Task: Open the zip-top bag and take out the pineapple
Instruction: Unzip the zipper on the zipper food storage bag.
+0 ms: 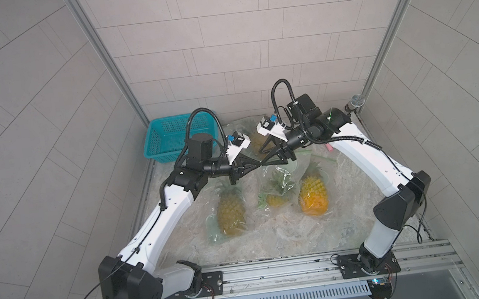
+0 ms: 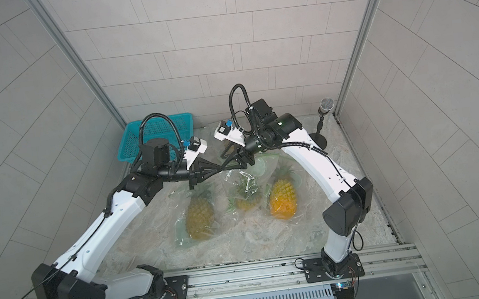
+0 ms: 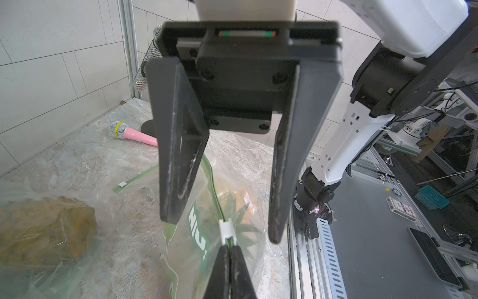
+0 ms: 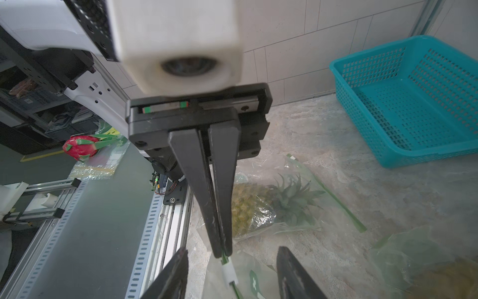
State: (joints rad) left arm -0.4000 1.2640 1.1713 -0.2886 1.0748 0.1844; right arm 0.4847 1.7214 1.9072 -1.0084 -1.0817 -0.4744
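The clear zip-top bag [image 3: 204, 248] with green print rests on the table, its zip mouth lifted between both grippers. My left gripper [image 3: 229, 249] is shut on its green zip strip, right beside the white slider [image 3: 227, 229]. My right gripper [image 4: 232, 251] is open, one finger on each side of the slider [image 4: 229, 275], touching nothing. In both top views the left gripper [image 1: 257, 165] meets the right gripper [image 1: 261, 158] tip to tip over the middle bag [image 1: 280, 179]. A small pineapple [image 1: 276, 198] lies in that bag, its green crown [image 3: 239, 216] showing through the plastic.
Two more bagged pineapples lie on the marble table, one left [image 1: 230, 212] and one right [image 1: 314, 194]; another bag lies behind the grippers [image 1: 254, 145]. A teal basket [image 1: 169, 139] stands back left. A pink microphone [image 3: 134, 134] and a silver microphone [image 1: 356, 102] are back right.
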